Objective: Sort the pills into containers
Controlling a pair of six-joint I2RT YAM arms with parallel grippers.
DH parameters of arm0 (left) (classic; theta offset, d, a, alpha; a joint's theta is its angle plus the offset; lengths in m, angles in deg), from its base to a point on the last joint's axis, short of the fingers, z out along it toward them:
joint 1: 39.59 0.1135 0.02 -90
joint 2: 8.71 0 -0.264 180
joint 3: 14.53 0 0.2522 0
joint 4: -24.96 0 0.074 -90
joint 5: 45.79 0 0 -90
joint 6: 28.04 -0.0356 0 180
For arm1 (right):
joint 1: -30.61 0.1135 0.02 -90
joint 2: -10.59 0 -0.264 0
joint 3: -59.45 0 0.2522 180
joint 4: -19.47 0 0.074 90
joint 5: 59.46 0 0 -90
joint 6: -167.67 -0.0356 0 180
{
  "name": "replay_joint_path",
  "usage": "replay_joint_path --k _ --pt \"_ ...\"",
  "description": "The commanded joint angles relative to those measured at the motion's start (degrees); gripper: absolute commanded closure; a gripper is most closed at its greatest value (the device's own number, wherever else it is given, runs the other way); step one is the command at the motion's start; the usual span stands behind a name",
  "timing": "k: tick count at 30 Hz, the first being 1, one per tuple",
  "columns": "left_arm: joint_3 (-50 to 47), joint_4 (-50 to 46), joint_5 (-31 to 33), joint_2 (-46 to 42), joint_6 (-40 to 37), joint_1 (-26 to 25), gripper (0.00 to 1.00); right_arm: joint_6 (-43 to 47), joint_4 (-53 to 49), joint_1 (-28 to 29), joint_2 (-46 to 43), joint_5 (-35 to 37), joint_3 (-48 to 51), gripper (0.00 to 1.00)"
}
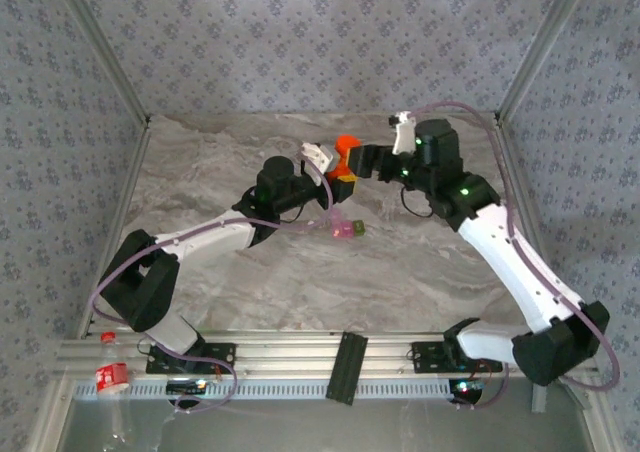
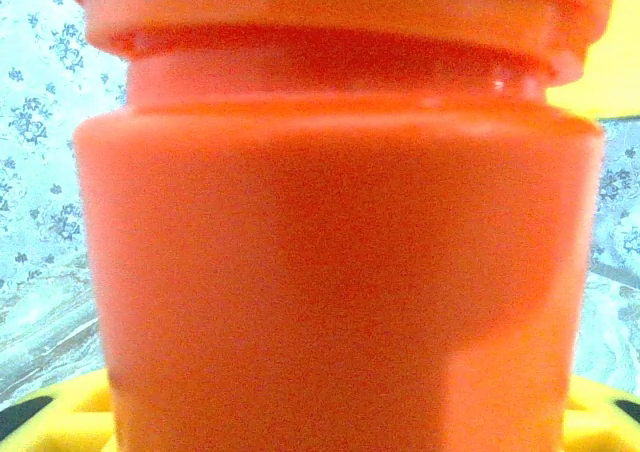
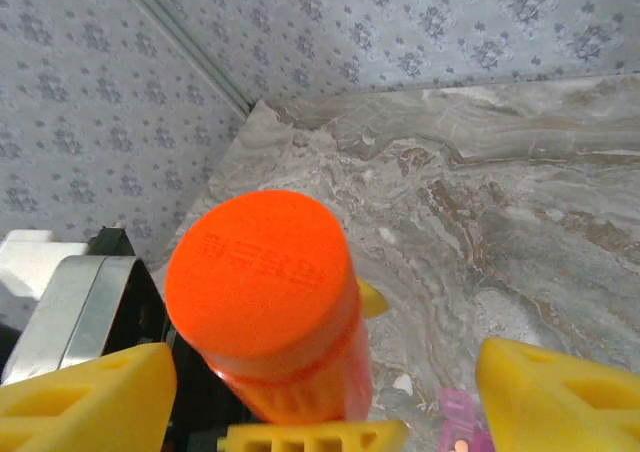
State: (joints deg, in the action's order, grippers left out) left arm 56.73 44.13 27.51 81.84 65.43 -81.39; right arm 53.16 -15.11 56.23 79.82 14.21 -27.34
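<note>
Two arms meet at the orange bottle [image 1: 346, 150], which is held toward twelve o'clock, well above the desk [image 1: 430, 272]. The left jaws are clamped on its body, and the right jaws stand wide, one yellow finger [image 3: 90, 402] on each side of the cap [image 3: 258, 272] with daylight between. The step looks like uncapping. To do it well, the right jaws should close level on the cap's rim, twist with the left grip firm, then lift straight up with the bottle upright so nothing spills. The containers [image 1: 347, 230] lie at six o'clock from the bottle, close by. The top view shows both their pink and green halves, whereas the right wrist view catches just a pink corner [image 3: 462, 424] at five o'clock. That view also gives the cap's embossed top and the clearance around it. The left wrist view shows the groove under the cap up close.
</note>
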Motion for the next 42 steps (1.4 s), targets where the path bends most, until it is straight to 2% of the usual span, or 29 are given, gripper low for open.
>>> replay_joint_path --k 1,5,8,11,14,25,42 --pt "2.27 3.02 -1.3 -1.22 -1.24 0.14 1.0 3.04 -1.18 -2.75 -5.34 -7.82 0.71 0.15" --pt "1.43 3.0 -5.25 -2.07 -1.92 0.82 1.0 8.59 -5.58 -5.84 -5.96 -13.92 -2.38 0.13" --pt "0.94 3.61 -11.87 -2.58 -1.33 1.82 1.0 12.98 -10.42 -7.21 -2.7 -18.66 -7.07 0.13" --pt "1.47 1.97 -17.17 -2.84 -0.78 2.47 1.0 17.11 -14.9 -7.1 0.92 -21.06 -11.29 0.14" --pt "2.03 0.01 -19.84 -3.13 -0.9 2.5 1.0 19.46 -17.55 -6.94 3.52 -21.95 -14.03 0.14" --pt "2.56 -0.67 -21.79 -2.48 -0.28 2.49 1.0 20.23 -17.84 -4.59 7.02 -21.86 -15.72 0.15" --pt "3.0 -0.93 -22.49 -1.93 0.25 2.37 1.0 20.09 -17.51 -3.69 9.77 -20.73 -17.05 0.25"
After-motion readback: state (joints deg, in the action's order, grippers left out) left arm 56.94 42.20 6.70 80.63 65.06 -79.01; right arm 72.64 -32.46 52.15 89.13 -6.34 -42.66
